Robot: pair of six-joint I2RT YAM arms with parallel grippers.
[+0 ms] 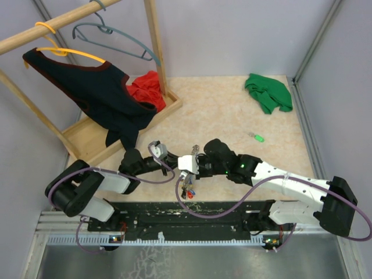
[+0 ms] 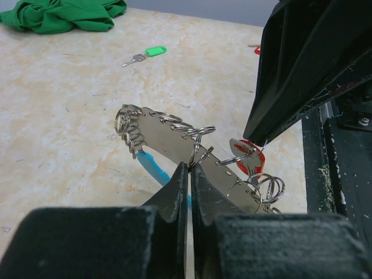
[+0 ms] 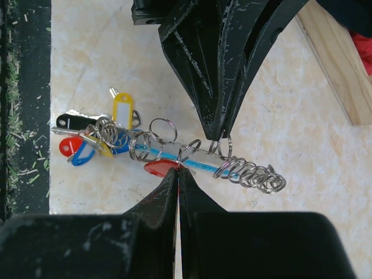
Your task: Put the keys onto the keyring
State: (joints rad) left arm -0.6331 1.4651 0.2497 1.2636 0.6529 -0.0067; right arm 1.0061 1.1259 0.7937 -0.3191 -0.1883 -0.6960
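The keyring (image 3: 247,172), a silvery loop with a light-blue segment and several split rings, hangs between my two grippers just above the table. A cluster of blue, yellow, red and black tags (image 3: 87,139) lies on the table below one end. My left gripper (image 2: 190,167) is shut on one small split ring of the keyring (image 2: 165,136). My right gripper (image 3: 178,170) is shut on the red key (image 3: 156,168), holding it against the loop; this red key (image 2: 247,152) shows under the right fingers (image 2: 273,110). The green key (image 1: 257,138) lies alone on the table, far right of both grippers.
A crumpled green cloth (image 1: 267,93) lies at the back right. A wooden clothes rack (image 1: 156,46) with hangers, a dark garment (image 1: 96,87) and a red cloth (image 1: 148,88) fills the back left. A black rail (image 1: 192,210) runs along the near edge.
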